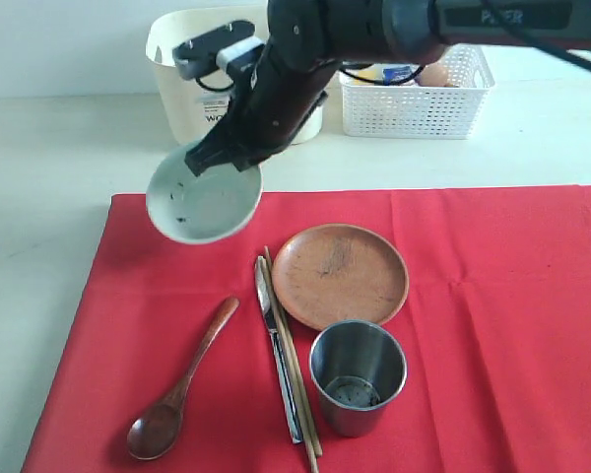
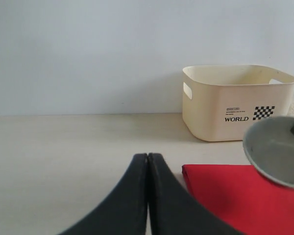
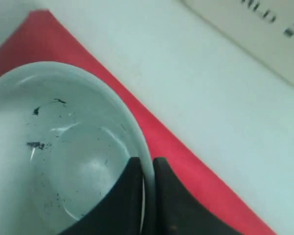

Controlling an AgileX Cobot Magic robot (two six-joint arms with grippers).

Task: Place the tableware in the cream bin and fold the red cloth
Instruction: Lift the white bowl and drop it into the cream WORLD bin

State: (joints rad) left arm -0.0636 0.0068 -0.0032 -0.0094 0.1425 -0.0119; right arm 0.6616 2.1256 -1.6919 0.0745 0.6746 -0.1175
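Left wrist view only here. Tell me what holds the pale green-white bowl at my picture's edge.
Observer: The right gripper pinches the pale green-white bowl by its rim, one finger inside, one outside.
Operator: List the tableware on the red cloth.
Observer: A round brown plate, a steel cup, a dark wooden spoon, a silver table knife and wooden chopsticks.
Operator: Name what stands beside the cream bin.
Observer: A white lattice basket, to its right in the exterior view.
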